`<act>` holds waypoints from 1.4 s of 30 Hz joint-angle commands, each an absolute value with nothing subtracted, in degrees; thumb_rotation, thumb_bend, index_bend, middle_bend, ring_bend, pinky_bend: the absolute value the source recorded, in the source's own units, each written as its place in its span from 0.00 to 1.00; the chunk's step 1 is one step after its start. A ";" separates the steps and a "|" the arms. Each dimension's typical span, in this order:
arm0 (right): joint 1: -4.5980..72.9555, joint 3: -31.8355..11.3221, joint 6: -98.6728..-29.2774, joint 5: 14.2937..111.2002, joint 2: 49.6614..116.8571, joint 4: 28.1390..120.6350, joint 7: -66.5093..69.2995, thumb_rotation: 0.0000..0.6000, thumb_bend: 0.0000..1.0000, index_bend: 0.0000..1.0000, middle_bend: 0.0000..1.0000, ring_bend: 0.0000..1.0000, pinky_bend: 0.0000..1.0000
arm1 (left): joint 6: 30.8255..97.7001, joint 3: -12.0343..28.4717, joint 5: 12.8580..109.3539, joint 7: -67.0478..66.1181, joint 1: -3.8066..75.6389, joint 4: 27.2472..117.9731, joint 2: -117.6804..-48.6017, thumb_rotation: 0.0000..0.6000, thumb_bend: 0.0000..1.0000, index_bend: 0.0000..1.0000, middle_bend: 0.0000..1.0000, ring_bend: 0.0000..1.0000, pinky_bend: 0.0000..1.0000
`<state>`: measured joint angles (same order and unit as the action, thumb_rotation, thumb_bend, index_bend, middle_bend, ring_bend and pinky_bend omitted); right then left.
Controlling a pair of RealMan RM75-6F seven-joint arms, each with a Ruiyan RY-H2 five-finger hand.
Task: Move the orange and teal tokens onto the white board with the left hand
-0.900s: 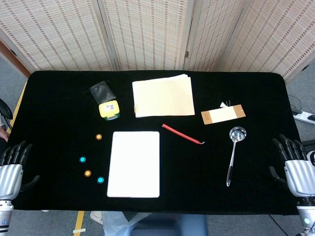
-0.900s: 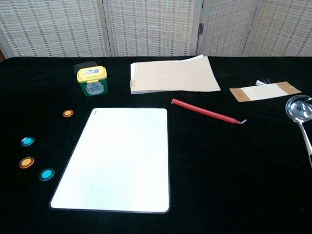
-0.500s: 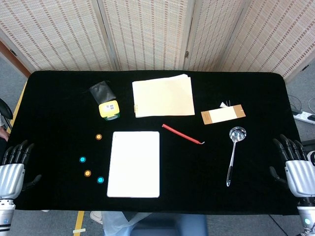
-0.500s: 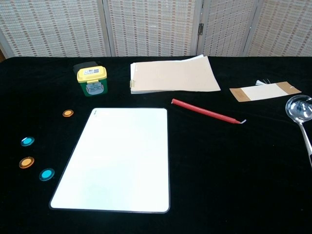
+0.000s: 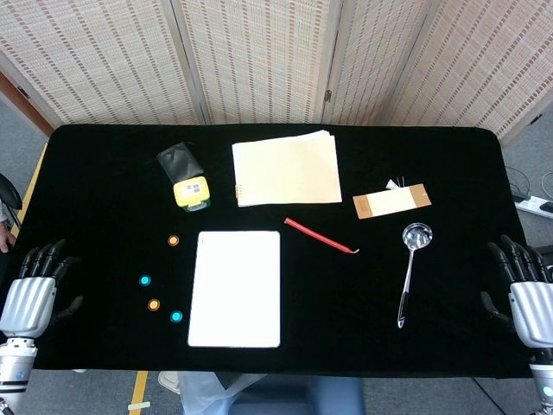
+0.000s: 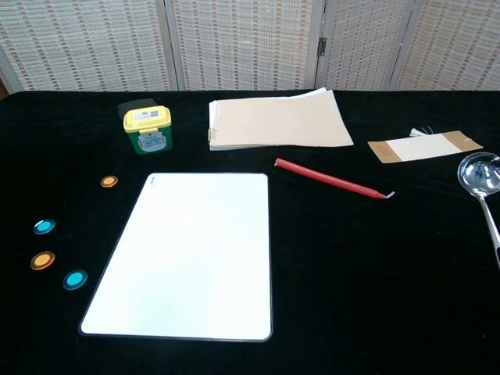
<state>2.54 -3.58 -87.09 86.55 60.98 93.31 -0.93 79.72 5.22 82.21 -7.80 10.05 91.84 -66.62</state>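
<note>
Tokens wait beside the board, both hands empty at the table's edges

Tokens lie in a loose cluster on the black table [image 5: 104, 190], just left of the white board [image 5: 235, 288], none of them on it yet. Two are orange, the far orange token [image 5: 174, 240] near the board's top corner and the near orange token [image 5: 154, 304] lower down; two are teal, the outer teal token [image 5: 145, 280] and the near teal token [image 5: 176, 316], which sits closest to the board's edge. Their place on the left suits the task, since the left hand [image 5: 33, 292] hovers at the table's left rim, fingers spread and holding nothing, well apart from the cluster. The right hand [image 5: 525, 292] hangs at the opposite rim, likewise spread and empty, clear of the work. A ladle [image 5: 409, 271], a red stick [image 5: 320, 235], a folder [image 5: 288, 169] and a yellow-lidded box [image 5: 192, 193] lie elsewhere and should not hinder the reach. Judging by this, the job has not begun.
</note>
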 commanded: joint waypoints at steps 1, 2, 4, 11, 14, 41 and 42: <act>2.48 -3.66 -87.28 86.63 60.75 93.47 -0.93 1.00 0.40 0.00 0.00 0.05 0.00 | 77.63 6.29 82.23 -6.19 12.15 90.17 -67.36 1.00 0.35 0.31 0.11 0.08 0.00; 2.49 -3.69 -87.32 86.70 60.63 93.56 -0.94 1.00 0.40 0.00 0.00 0.05 0.00 | 76.88 6.78 82.49 -5.44 13.16 89.41 -67.78 1.00 0.36 0.31 0.12 0.09 0.00; 2.55 -3.70 -87.32 86.84 60.49 93.70 -0.98 1.00 0.40 0.00 0.00 0.05 0.00 | 75.36 7.48 82.67 -4.05 14.81 88.14 -68.56 1.00 0.36 0.32 0.13 0.10 0.00; 2.68 -3.58 -87.18 87.31 60.14 94.16 -1.22 1.00 0.40 0.00 0.00 0.05 0.00 | 67.96 9.72 82.23 -0.76 21.84 83.23 -71.74 1.00 0.38 0.34 0.14 0.10 0.00; 2.64 -3.54 -87.23 87.39 59.97 94.32 -1.34 1.00 0.40 0.00 0.00 0.05 0.00 | 65.40 10.34 82.19 -0.52 24.50 81.44 -73.02 1.00 0.38 0.35 0.14 0.10 0.00; 2.00 -3.53 -87.05 86.09 59.94 94.13 -1.28 1.00 0.40 0.00 0.00 0.05 0.00 | 47.27 11.21 71.71 -2.81 39.07 60.16 -91.15 1.00 0.38 0.47 0.00 0.00 0.00; 1.98 -3.51 -87.01 86.06 59.97 94.08 -1.27 1.00 0.40 0.00 0.00 0.05 0.00 | 46.66 11.25 70.84 -3.00 39.14 59.68 -91.52 1.00 0.38 0.47 0.00 0.00 0.00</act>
<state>1.98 -3.51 -87.02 86.06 59.97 94.09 -1.27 47.53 11.27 71.87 -2.48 38.85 60.38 -90.83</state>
